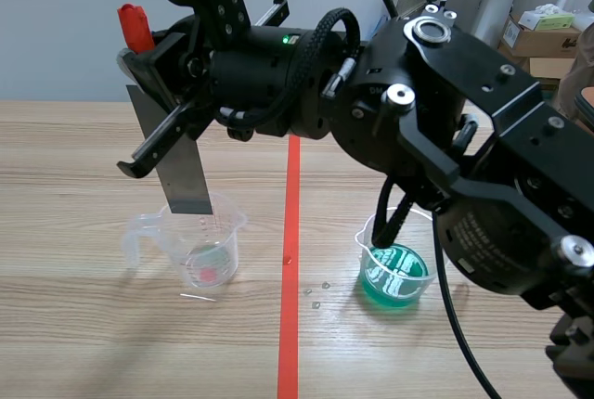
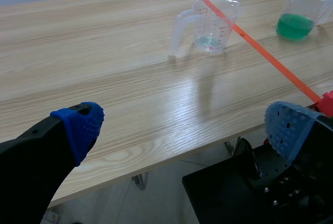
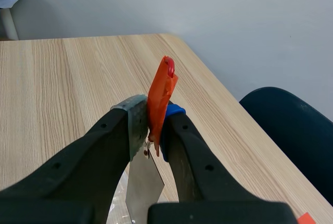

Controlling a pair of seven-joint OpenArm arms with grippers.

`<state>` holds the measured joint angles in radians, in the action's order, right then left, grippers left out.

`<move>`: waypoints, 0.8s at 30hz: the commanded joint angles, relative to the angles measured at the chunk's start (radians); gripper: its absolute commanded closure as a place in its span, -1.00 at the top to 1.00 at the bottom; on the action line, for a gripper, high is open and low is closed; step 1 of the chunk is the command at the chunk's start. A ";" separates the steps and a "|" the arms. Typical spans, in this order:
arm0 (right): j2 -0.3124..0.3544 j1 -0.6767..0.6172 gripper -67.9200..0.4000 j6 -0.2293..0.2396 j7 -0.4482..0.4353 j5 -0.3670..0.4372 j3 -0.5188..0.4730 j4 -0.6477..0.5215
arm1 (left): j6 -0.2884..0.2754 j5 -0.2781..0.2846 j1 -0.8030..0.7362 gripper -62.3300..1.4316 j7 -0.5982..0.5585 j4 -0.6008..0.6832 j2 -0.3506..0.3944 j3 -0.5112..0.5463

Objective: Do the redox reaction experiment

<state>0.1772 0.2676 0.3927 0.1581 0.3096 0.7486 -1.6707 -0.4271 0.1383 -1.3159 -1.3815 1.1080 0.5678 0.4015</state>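
My right pincer (image 3: pixel 151 127) pinches a grey metal strip (image 1: pixel 186 172) by its orange-red clip (image 3: pixel 160 96) — the strip hangs over the mouth of the clear measuring cup (image 1: pixel 200 250). The green-filled beaker (image 1: pixel 397 274) stands well apart on the table (image 1: pixel 74 167). My left pincer (image 2: pixel 186 126) is spread wide.

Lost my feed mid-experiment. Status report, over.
Right gripper shut on metal strip, lower end at mouth of clear cup. Left gripper open, off near edge of table. Green beaker stands apart, not in the way.
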 commanded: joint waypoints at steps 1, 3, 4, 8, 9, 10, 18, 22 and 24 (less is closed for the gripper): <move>-0.006 0.018 -0.93 -0.006 -0.022 0.008 -0.001 -0.010 | -0.005 0.007 -0.001 1.00 -0.017 0.011 -0.002 -0.003; -0.006 0.018 -0.93 -0.006 -0.022 0.008 -0.001 -0.010 | -0.005 0.007 -0.001 1.00 -0.017 0.011 -0.002 -0.003; -0.006 0.018 -0.93 -0.006 -0.022 0.008 -0.001 -0.010 | -0.005 0.007 -0.001 1.00 -0.017 0.011 -0.002 -0.003; -0.006 0.018 -0.93 -0.006 -0.022 0.008 -0.001 -0.009 | -0.005 0.007 -0.001 1.00 -0.017 0.011 -0.002 -0.003; -0.006 0.018 -0.93 -0.006 -0.022 0.008 -0.001 -0.009 | -0.005 0.007 -0.001 1.00 -0.017 0.011 -0.002 -0.003; -0.006 0.018 -0.93 -0.006 -0.022 0.008 -0.001 -0.009 | -0.005 0.007 -0.001 1.00 -0.017 0.011 -0.002 -0.003; -0.006 0.018 -0.93 -0.006 -0.029 0.008 -0.001 0.005 | -0.005 0.007 -0.001 1.00 -0.017 0.011 -0.002 -0.003; -0.006 0.018 -0.93 -0.006 -0.030 0.008 -0.001 0.013 | -0.005 0.007 -0.001 1.00 -0.017 0.011 -0.002 -0.003; -0.006 0.018 -0.93 -0.006 -0.034 0.008 -0.001 0.013 | -0.005 0.007 -0.001 1.00 -0.017 0.011 -0.002 -0.003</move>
<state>0.1772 0.2676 0.3927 0.1432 0.3096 0.7486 -1.6501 -0.4271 0.1383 -1.3159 -1.3815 1.1080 0.5678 0.4015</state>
